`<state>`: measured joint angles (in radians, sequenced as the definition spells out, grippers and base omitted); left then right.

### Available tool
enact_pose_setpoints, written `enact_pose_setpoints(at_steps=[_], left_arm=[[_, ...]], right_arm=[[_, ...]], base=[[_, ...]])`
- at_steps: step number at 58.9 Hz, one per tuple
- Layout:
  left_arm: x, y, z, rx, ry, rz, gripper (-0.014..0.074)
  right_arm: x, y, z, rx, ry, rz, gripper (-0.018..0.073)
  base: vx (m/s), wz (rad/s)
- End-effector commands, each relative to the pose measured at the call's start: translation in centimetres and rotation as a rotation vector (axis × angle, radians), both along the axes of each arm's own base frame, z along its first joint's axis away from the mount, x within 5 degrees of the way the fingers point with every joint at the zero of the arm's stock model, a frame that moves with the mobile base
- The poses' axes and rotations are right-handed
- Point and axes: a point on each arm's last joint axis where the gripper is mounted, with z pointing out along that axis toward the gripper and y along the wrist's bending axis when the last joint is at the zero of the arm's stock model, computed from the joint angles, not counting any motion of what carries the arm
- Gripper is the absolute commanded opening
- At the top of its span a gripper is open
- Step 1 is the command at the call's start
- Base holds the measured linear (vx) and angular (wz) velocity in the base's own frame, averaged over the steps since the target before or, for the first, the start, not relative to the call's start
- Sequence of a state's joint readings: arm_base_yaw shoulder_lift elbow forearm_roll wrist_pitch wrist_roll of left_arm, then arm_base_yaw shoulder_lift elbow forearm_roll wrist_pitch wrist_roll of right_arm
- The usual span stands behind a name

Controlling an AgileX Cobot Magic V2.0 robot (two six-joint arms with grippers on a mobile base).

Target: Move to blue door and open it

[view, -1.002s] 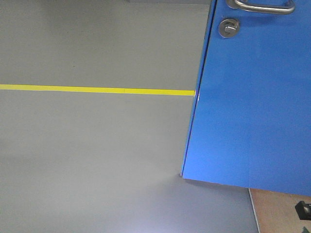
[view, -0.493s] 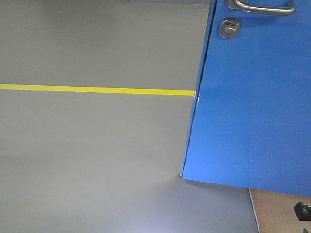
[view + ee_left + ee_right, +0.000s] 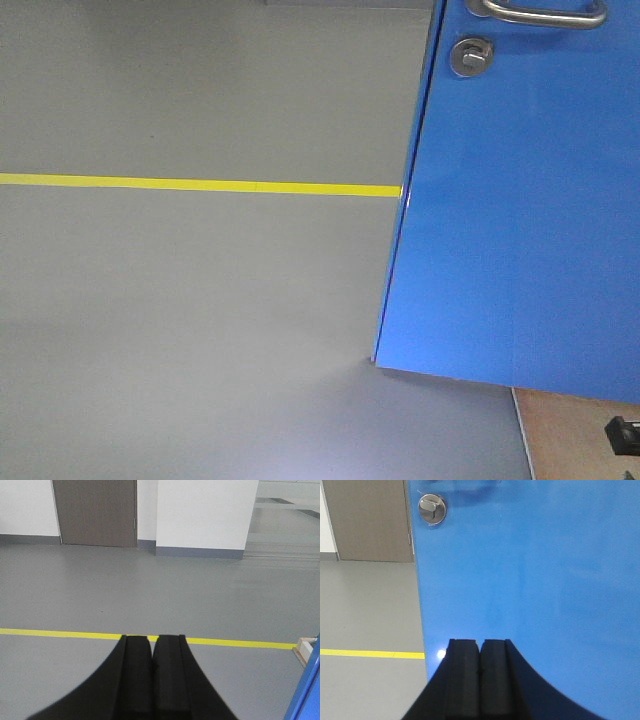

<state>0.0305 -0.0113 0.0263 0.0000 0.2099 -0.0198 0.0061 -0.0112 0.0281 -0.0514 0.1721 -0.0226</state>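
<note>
Only the fingers of each arm are showing. The left gripper (image 3: pixel 152 645) is presenting two matte black fingers (image 3: pixel 137 680), each a flat rectangular pad face flaring outward toward its base in a smooth curve. A thin dark seam is running between them where the pads are meeting. The right gripper (image 3: pixel 480 647) is looking the same: two plain black fingers (image 3: pixel 496 680), square-cornered at the tips, widening toward the wrist. No cables, screws or markings are showing on either.

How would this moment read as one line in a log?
blue door: ajar | left pincer: shut, empty | right pincer: shut, facing door | handle: untouched
</note>
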Motion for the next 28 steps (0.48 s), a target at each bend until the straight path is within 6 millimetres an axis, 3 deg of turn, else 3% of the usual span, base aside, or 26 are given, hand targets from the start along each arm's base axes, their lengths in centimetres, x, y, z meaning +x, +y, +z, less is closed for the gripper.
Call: enact_pose_setpoints(at_steps=[1,28], left_arm=[[-0.10,-0.01,1.44,-0.009,-0.110,0.000,0.0073],[-0.10,-0.01,1.44,-0.009,-0.110,0.000,0.0073]], right_arm=[[0.01,0.04,0.67,-0.011,-0.084,0.005,-0.0001],[0.01,0.04,0.65,-0.012,-0.082,0.005,-0.0001]], base=[[0.00,0.00],[0.00,0.00]])
